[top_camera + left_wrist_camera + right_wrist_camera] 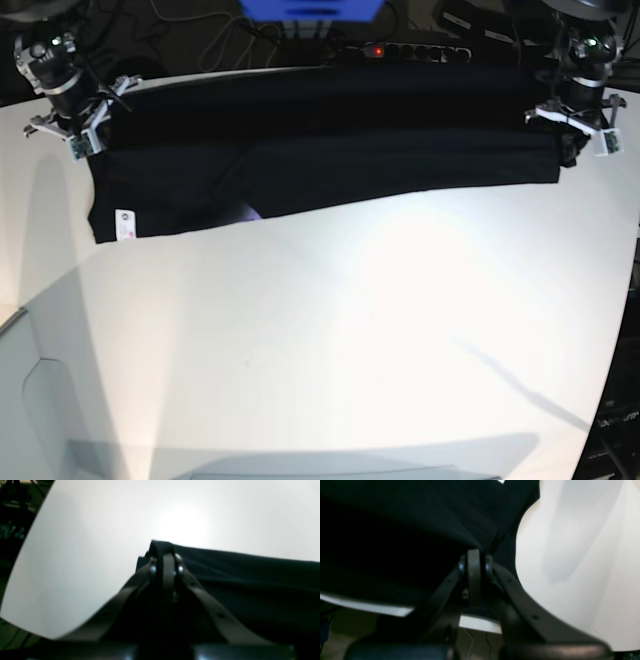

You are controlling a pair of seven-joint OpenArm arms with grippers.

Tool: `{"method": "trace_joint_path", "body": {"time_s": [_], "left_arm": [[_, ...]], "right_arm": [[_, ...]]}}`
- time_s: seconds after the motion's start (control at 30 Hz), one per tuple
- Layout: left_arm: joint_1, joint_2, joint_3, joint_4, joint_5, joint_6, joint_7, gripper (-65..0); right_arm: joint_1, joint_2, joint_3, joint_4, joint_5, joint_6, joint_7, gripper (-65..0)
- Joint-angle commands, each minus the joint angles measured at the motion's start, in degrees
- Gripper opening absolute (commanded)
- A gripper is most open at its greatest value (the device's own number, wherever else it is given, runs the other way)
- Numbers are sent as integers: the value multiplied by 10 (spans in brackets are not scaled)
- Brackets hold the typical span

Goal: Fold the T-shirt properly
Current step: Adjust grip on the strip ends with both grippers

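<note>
Stretching across the far side of the white table [330, 330], the T-shirt [320, 150] lies as a long black band, its upper part folded over so that a horizontal crease runs from end to end. A small white tag [124, 224] shows at the lower corner on the base view's left, and a pale sliver peeks out under the near edge near the middle.

Each end of the band meets a claw. On the base view's left, the right gripper [88, 128] sits at the shirt's upper corner — its wrist camera shows both fingers drawn together with a fold of black cloth [420, 525] pinched at the tips [476, 552], the fabric rising away from them and the table's edge visible beneath. On the base view's right, the left gripper [560, 120] stands at the opposite end; its own camera shows the fingers clenched on a bunched corner of the shirt [250, 585], which pokes up just past the fingertips [165, 555] while the rest of the cloth spreads off to the side over the bright tabletop [100, 542].

Behind the table's far edge lie a blue object [310, 8] and a power strip [405, 49] with a red light.
</note>
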Motion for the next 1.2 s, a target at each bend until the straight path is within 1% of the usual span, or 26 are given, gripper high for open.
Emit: {"method": "trace_joint_path", "body": {"time_s": [0.0, 0.13, 0.23, 0.6, 0.67, 0.83, 0.9, 0.97, 1.07, 1.1, 1.17], "left_arm": [[3, -7, -5, 4, -1, 5, -14, -650], [3, -7, -5, -15, -1, 5, -14, -650], [3, -7, -4, -39, -1, 5, -18, -650], [-19, -12, 0, -106, -1, 5, -19, -650], [-20, -13, 0, -114, -1, 5, -19, -650], [-20, -14, 0, -122, -1, 5, -16, -641], [-20, -14, 0, -122, -1, 6, -14, -598], [-19, -14, 0, -117, -1, 6, -14, -514], [-19, -14, -4, -115, -3, 6, -14, -404], [-18, -14, -4, -115, -5, 6, -14, -386], [-16, -14, -5, -115, -6, 6, -18, -379]], "right_arm": [[-3, 8, 5, 9, -2, 3, 8, -650], [-4, 9, 5, 8, -2, 3, 8, -650], [-4, 22, 1, 4, -3, 3, 8, -650], [-3, 23, 0, -16, -3, 3, 8, -650], [-3, 36, 0, -31, -3, 3, 8, -650], [2, 49, 0, -72, -3, 3, 8, -650], [0, 51, 0, -72, -3, 3, 8, -650], [0, 50, 0, -72, -3, 3, 8, -638], [0, 50, 0, -71, -3, 3, 8, -556], [0, 50, 0, -71, -3, 3, 8, -527], [2, 50, 5, -70, -3, 3, 8, -453]]}}
